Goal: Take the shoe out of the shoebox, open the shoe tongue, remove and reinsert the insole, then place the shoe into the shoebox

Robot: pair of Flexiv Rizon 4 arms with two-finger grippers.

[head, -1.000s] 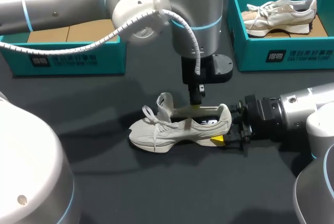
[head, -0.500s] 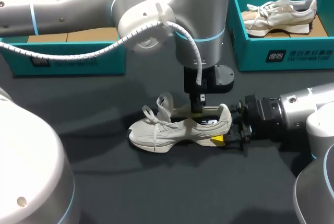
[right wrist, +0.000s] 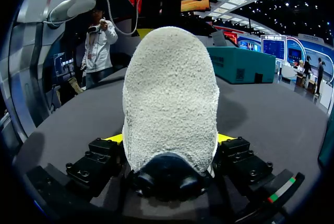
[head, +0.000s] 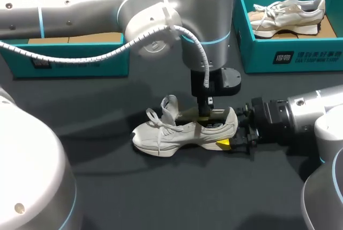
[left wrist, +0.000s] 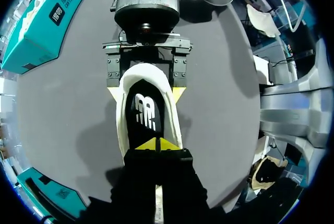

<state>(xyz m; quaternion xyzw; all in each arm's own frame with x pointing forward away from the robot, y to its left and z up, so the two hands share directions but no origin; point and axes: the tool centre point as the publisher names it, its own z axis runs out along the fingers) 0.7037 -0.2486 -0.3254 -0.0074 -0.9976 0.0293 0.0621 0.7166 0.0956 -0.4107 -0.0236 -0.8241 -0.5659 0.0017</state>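
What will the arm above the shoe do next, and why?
Probably dip the left end effector slightly deeper to catch the black insole: it hangs in the mouth of the shoe, while the right end effector clamps the heel.

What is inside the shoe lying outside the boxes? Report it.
A black insole lines the shoe; the left end effector has its tips in the opening. The toe end is covered by the upper.

Front wall of far-right shoebox (head: pixel 257 58): black logo block + row of characters, too small to read. Far-left shoebox (head: pixel 107 65): same kind of print, unreadable. Black insole (left wrist: pixel 147 117) in shoe (head: pixel 177 133): white logo, no nos.
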